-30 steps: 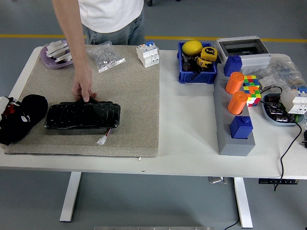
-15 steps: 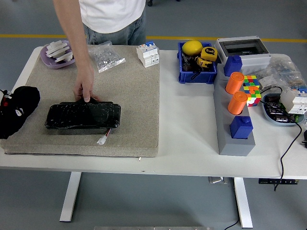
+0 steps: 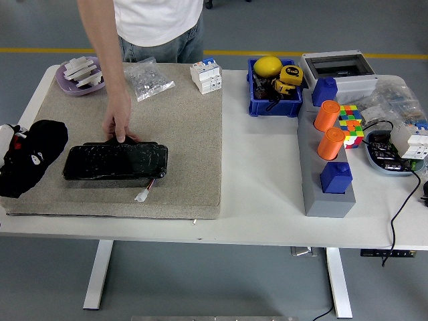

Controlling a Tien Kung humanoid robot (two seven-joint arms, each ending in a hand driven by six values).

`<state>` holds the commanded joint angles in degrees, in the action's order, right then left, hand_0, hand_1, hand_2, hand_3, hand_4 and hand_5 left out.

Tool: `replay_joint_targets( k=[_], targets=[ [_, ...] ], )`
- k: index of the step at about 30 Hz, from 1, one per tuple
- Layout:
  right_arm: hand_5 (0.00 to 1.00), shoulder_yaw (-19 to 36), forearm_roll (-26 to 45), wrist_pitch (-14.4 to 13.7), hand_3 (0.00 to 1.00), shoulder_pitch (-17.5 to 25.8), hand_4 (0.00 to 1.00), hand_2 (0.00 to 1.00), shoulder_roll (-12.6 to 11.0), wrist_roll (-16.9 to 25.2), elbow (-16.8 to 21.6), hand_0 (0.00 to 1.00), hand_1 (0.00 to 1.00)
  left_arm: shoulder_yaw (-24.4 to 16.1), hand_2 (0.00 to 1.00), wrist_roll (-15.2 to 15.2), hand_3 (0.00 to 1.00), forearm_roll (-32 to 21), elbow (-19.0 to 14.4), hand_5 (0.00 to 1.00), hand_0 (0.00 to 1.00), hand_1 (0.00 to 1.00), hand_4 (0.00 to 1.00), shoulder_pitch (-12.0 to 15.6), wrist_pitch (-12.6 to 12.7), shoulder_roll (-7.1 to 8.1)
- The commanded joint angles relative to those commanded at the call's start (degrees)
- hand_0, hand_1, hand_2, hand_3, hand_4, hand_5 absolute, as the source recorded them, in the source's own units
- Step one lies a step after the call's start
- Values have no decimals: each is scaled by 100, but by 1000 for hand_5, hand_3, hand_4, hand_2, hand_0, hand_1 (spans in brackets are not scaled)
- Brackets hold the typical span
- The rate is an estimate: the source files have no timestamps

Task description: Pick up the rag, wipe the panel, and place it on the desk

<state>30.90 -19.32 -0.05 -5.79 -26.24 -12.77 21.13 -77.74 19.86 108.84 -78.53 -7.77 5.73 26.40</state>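
Left robot hand (image 3: pixel 17 157): at the mat's left edge, wrapped in the black rag (image 3: pixel 33 157) — fingers hidden, state unclear.
Panel (image 3: pixel 115 162): flat on the mat (image 3: pixel 180 134), just right of the rag.
Person's hand (image 3: pixel 117 124): fingertips on the panel's far edge.

Bright, even light is coming from above; the glossy black panel (image 3: pixel 115 161) is shining a little, shadows are staying soft, and everything is looking sharp
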Motion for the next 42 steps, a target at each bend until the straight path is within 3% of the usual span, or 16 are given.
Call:
replay_joint_targets(
  k=[7, 15, 31, 42],
  targets=[
    [628, 23, -42, -16, 614, -9, 998, 640, 2, 4, 9, 747, 587, 132, 537, -45, 512, -123, 55, 2, 208, 114, 204, -5, 189, -190],
    [628, 2, -45, -9, 614, 7, 998, 640, -15, 5, 12, 747, 588, 274, 537, -88, 512, -162, 146, 2, 206, 113, 201, -29, 283, -271],
    [628, 10, -57, -4, 614, -10, 998, 640, -23, 7, 23, 747, 588, 895, 538, -32, 512, -216, -3, 2, 207, 113, 207, -327, 267, -341],
    [629, 4, -65, 10, 614, -30, 998, 640, -27, 3, 26, 747, 588, 1473, 540, -5, 514, -301, -70, 2, 207, 114, 212, -639, 240, -524]
  ],
)
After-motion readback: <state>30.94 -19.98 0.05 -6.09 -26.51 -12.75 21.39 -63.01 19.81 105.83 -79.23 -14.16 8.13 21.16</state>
